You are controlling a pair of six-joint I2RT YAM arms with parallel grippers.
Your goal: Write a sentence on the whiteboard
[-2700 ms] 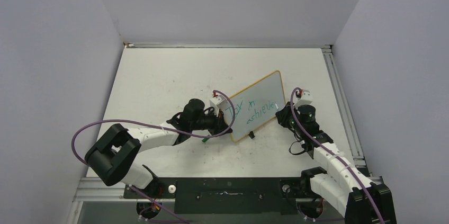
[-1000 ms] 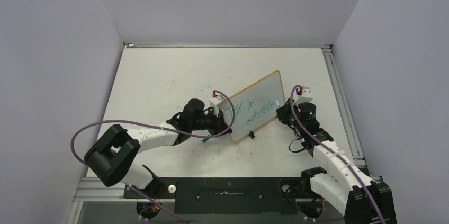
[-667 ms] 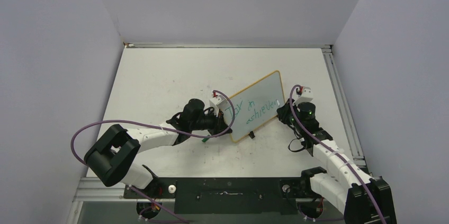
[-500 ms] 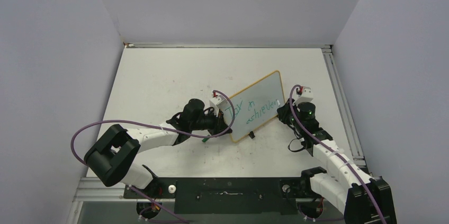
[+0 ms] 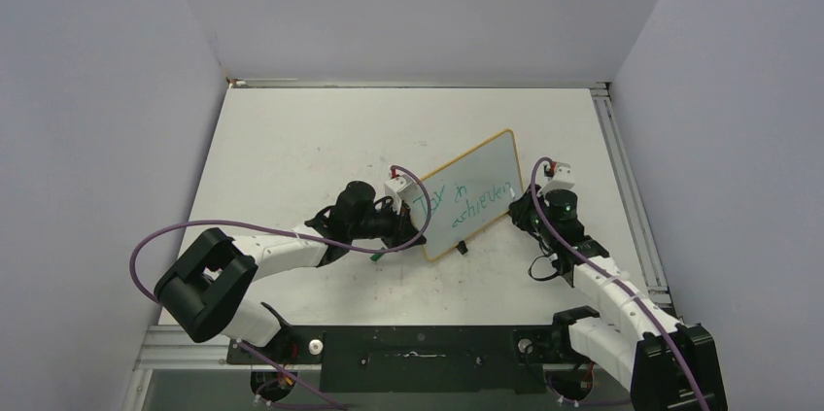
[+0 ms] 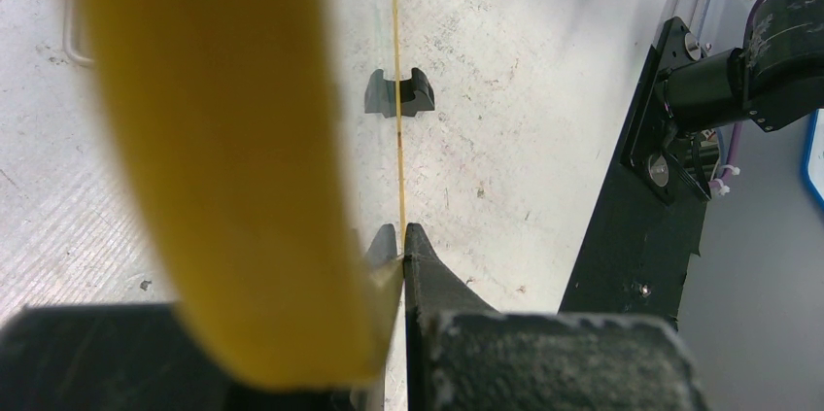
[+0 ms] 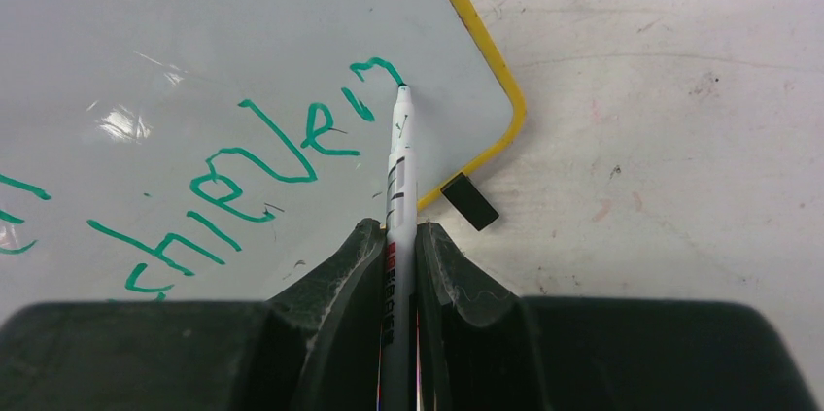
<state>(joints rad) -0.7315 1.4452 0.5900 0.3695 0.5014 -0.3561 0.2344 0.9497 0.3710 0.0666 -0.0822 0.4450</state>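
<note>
The whiteboard (image 5: 468,192) stands tilted on its black feet mid-table, yellow-rimmed. My left gripper (image 5: 408,226) is shut on its left edge; in the left wrist view the rim (image 6: 396,90) runs edge-on between the closed fingers (image 6: 428,270). The sentence (image 5: 464,199) in teal reads "Joy in" and "achieven". My right gripper (image 7: 394,236) is shut on a white marker (image 7: 396,178), whose tip touches the board at the last teal stroke (image 7: 374,69) near the board's right corner. The right gripper also shows in the top view (image 5: 525,212).
A black foot clip (image 7: 469,201) holds the board's lower right rim; another foot (image 6: 398,93) shows in the left wrist view. The black base rail (image 5: 418,345) lies along the near edge. Grey walls enclose the table (image 5: 291,139).
The right gripper has shifted slightly along the board's right end while the second line gained strokes. The left arm and board have stayed still.
</note>
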